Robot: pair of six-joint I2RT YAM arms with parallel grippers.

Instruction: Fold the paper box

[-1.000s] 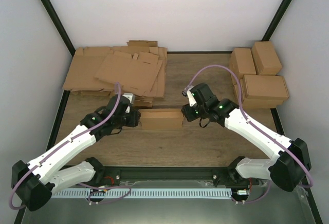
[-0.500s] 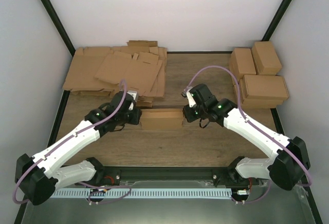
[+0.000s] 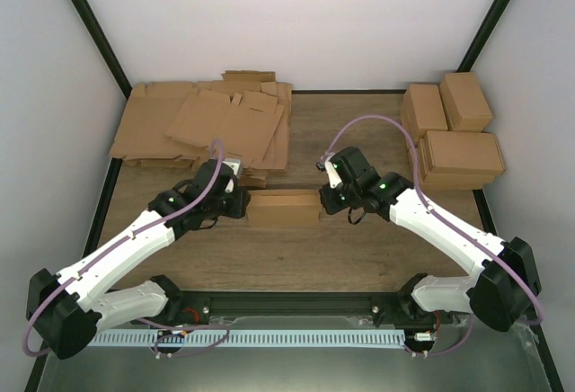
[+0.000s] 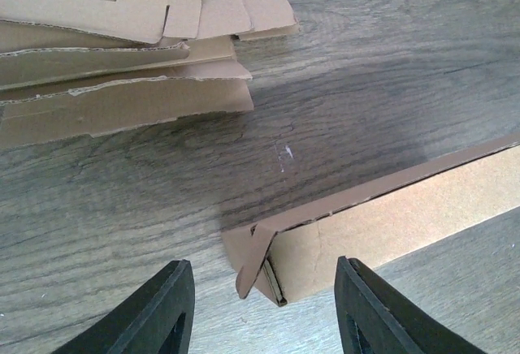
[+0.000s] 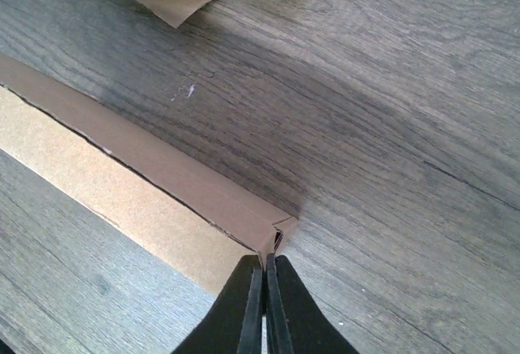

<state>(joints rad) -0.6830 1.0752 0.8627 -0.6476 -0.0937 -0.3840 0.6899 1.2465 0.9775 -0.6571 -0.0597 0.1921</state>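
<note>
The paper box (image 3: 283,209) lies folded up in the middle of the table between the two arms, long side toward me. My left gripper (image 4: 266,312) is open and straddles the box's left end (image 4: 390,224) without touching it, where a small side flap (image 4: 252,261) stands loose from the corner. At the right end corner (image 5: 272,232), my right gripper (image 5: 265,263) is pinched shut, its fingertips on the corner's edge. In the top view the left gripper (image 3: 241,203) and the right gripper (image 3: 325,199) sit at opposite ends of the box.
A heap of flat cardboard sheets (image 3: 211,127) covers the back left, its edge close behind the left gripper (image 4: 114,86). Several finished boxes (image 3: 454,136) are stacked at the back right. Black frame rails border the table.
The right gripper's fingers have closed together at the box's right corner. The left arm has shifted slightly toward the box's left end, its fingers apart as before.
</note>
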